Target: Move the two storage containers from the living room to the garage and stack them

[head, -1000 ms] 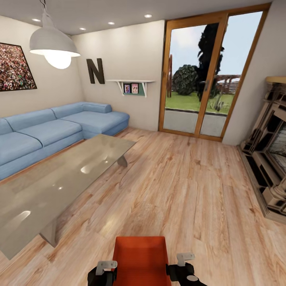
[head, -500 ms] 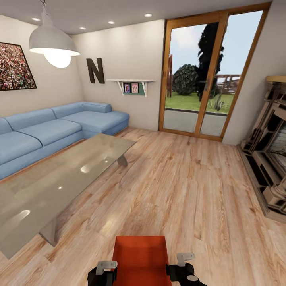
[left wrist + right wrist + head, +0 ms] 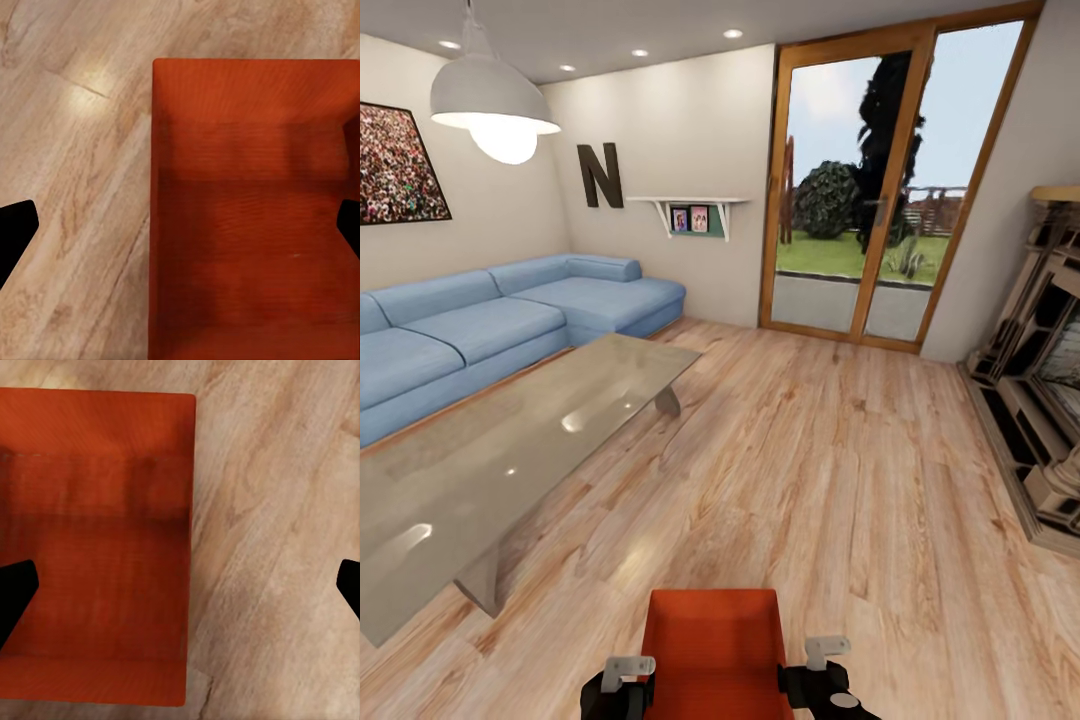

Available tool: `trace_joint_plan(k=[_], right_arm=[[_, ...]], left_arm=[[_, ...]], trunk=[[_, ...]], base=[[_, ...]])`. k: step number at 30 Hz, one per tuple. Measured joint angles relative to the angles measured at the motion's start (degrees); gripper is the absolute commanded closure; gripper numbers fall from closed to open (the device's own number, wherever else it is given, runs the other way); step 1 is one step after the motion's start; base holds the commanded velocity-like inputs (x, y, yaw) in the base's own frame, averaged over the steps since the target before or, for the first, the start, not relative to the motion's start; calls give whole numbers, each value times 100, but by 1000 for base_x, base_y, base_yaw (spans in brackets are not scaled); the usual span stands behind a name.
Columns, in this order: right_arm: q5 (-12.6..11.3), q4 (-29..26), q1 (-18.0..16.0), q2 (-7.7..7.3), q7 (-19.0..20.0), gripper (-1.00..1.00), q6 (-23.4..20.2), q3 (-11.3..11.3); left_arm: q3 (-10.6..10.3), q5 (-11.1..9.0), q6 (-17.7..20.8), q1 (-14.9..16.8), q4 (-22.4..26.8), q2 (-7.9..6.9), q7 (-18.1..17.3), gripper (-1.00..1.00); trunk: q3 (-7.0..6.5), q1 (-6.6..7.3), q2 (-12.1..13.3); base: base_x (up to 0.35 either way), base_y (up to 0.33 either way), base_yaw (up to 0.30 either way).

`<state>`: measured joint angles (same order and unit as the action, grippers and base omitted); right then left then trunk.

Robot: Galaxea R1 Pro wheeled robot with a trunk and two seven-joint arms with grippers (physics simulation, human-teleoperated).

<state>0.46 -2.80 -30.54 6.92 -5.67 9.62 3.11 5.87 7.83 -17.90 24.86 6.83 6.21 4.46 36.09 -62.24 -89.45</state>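
Room: living rm, light wood floor (image 3: 830, 470), blue sofa (image 3: 510, 320), glass table (image 3: 510, 440), glass door (image 3: 880, 190).
Box: one red-orange container (image 3: 710, 650) low down close to the robot, right btw the two arms. Open top faces up.
L gripper (image 3: 622, 672): at the box's left wall. In the left wrist view its dark fingertips (image 3: 15, 229) are set wide, one out over the floor, one over the box (image 3: 247, 210).
R gripper (image 3: 180, 589): same on the right wall, tips wide, box (image 3: 94, 547) under one side.
Grip: wide both sides. Prob not pinching a wall, hard to be sure from here.
Which way: box sits in the middle, both arms just as near. Long side runs away from the robot.
Next: I think each gripper needs to close on its own wall, then lift.
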Motion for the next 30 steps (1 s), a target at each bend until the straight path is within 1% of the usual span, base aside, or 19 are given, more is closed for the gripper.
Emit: trace_joint_plan(k=[3,12,17,30], right_arm=[[1,1,0,-1,0,-100,0,2],[1,2,0,-5,3,-100,0,0],[2,2,0,-1,2,-100,0,0],[2,1,0,1,4,-100,0,2]], left_arm=[[0,0,0,1,0,0,0,-100],[0,0,0,1,0,0,0,-100],[0,0,0,-2,0,0,0,-100],[-26,0,0,2,0,16,0,-100]], trunk=[[54,-66,-120],[54,-67,-122],[144,-176,-321],[144,-176,-322]], base=[[0,0,0],[0,0,0],[0,0,0],[0,0,0]])
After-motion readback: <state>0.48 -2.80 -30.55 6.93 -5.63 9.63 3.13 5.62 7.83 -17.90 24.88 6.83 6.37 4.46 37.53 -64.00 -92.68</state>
